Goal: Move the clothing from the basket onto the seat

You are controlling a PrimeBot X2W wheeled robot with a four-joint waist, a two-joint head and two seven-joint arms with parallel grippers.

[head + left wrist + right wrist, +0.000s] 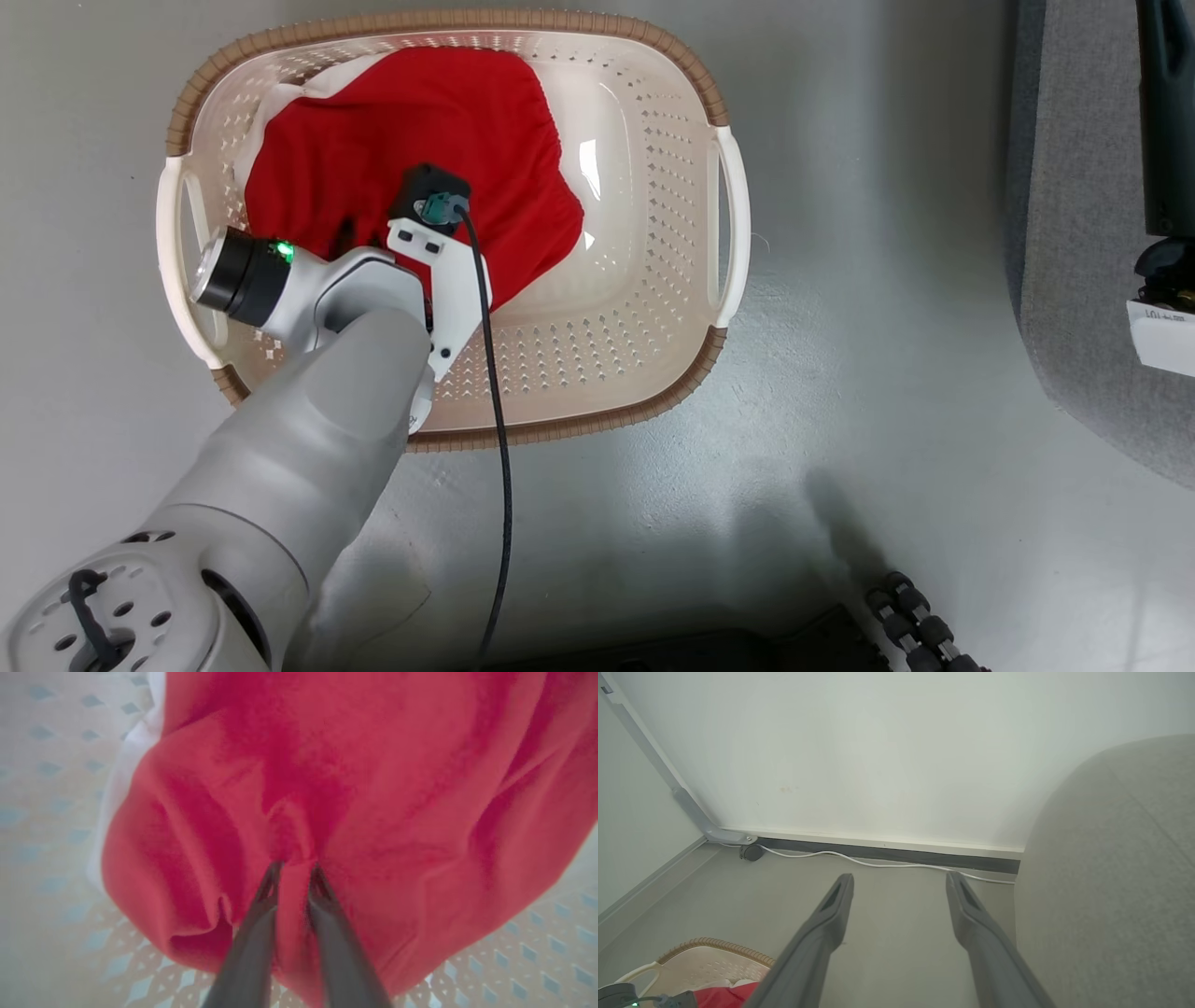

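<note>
Looking down from the head camera: you see the basket on the grey floor, with its brown rim toward the top of the view.
Clothing: the clothing lies in the basket's left half, a red heap with white trim at its upper left. The right half of the basket floor is bare.
Left arm: your pale left forearm reaches from the lower left down into the basket. Its wrist camera block sits over the red fabric and a black cable trails back from it.
Seat: the seat fills the right edge, apart from the basket, and one dark finger stands over it.
Left wrist camera, gripper: your left gripper is drawn narrow, its tips pressed into a fold of the clothing that bunches between them.
Left wrist camera, surroundings: white trim runs along the fabric's left edge, and the basket's perforated plastic shows at both sides.
Right wrist camera, gripper: your right gripper is spread wide and holds nothing, above the bare floor.
Right wrist camera, seat: the seat bulks grey just right of the fingers.
Right wrist camera, basket: the basket shows at the lower left with red clothing inside.
Right wrist camera, background: a white cable runs along the foot of the wall.
</note>
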